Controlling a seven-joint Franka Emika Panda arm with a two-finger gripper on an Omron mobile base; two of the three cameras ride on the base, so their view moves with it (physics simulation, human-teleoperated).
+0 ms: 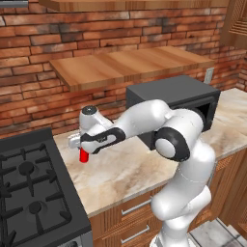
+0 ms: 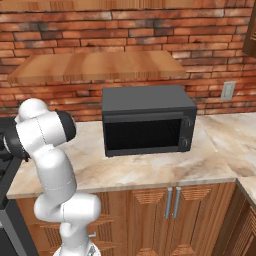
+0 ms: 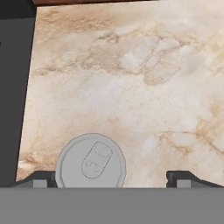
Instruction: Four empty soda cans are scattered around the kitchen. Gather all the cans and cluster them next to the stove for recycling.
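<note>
A small red soda can [image 1: 84, 156] stands upright on the marble counter [image 1: 135, 169], a short way right of the black stove [image 1: 29, 193]. My gripper [image 1: 77, 143] hangs just above the can. In the hand view I look straight down on its silver top [image 3: 91, 162]. The two fingertips [image 3: 41, 179] stand wide apart at the bottom, so the gripper [image 3: 112, 178] is open. The can sits between them, close to the left tip and well apart from the right one. The stove's dark edge [image 3: 13, 87] runs down the left side.
A dark grey microwave [image 1: 178, 103] [image 2: 147, 120] stands on the counter to the right of the arm, under a wooden shelf [image 1: 130, 65]. Behind is a brick wall with an outlet [image 2: 228, 90]. Wooden drawers and cabinet doors [image 2: 170, 205] lie below the counter.
</note>
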